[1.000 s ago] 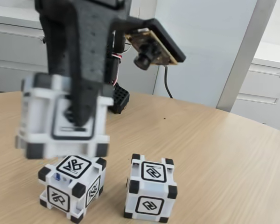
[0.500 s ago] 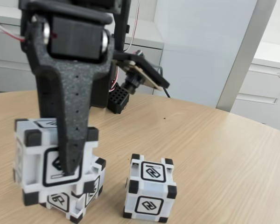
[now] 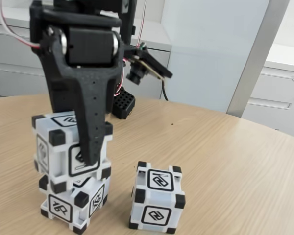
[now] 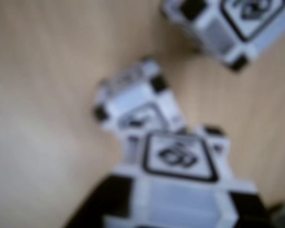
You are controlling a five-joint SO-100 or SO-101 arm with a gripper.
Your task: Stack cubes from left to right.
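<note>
- Gripper [image 3: 90, 155]: narrowed onto the upper cube [image 3: 68, 147]; the black front finger [image 3: 90, 132] lies flat down the cube's near face. The far finger is hidden behind the cube.
- Upper cube sits on the lower cube [image 3: 76, 203], on the left of the wooden table [image 3: 225, 161] in the fixed view. It is twisted relative to the lower one and overhangs a little to the left.
- Third cube [image 3: 157, 203] stands alone on the table just right of the stack, apart from it.
- Wrist view, blurred: held cube [image 4: 180, 190] fills the bottom, lower cube [image 4: 133, 102] shows past it, third cube [image 4: 228, 23] at top right.
- Cubes are equal-sided, no long axis; all rest flat, glyph faces up.
</note>
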